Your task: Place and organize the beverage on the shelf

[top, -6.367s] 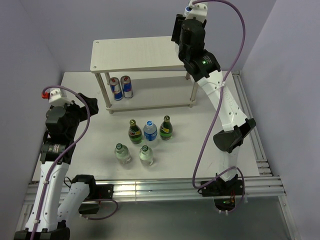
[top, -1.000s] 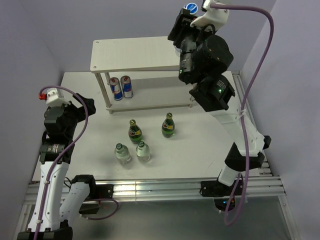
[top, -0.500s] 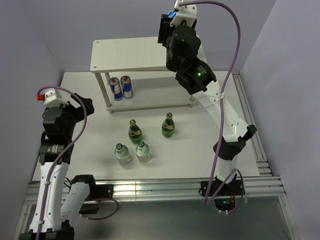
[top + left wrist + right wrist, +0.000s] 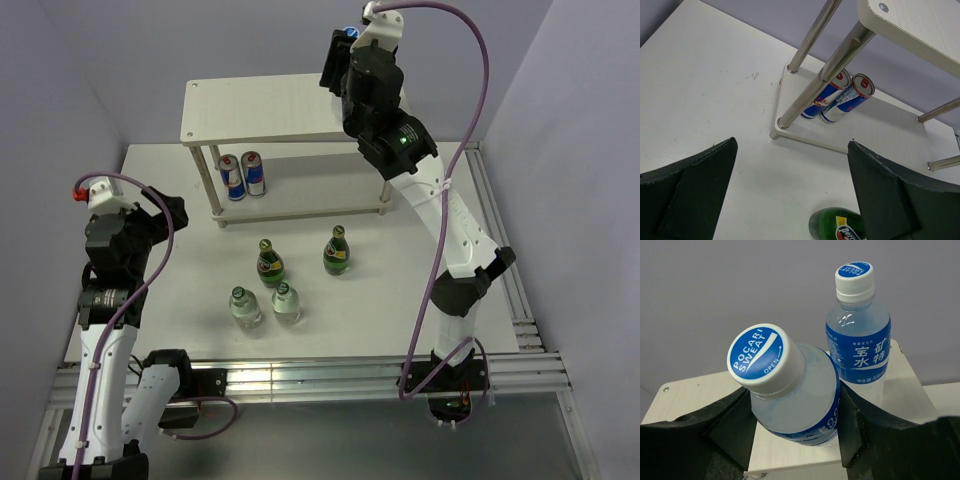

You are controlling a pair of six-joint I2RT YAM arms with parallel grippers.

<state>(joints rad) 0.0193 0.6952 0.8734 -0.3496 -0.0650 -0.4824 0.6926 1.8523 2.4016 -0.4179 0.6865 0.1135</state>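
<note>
Your right end effector (image 4: 792, 422) grips a tilted Pocari Sweat bottle (image 4: 790, 390) over the shelf (image 4: 695, 390) beside a standing bottle (image 4: 858, 340), while your left end effector (image 4: 790, 195) is spread wide.

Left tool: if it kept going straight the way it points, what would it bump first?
Probably the front leg of the shelf. The left tool tilts downward, though, so the table could come first; depth is unclear.

Two cans (image 4: 844, 100) on shelf (image 4: 892, 131) lower board; green bottle (image 4: 836, 225) nearby
</note>
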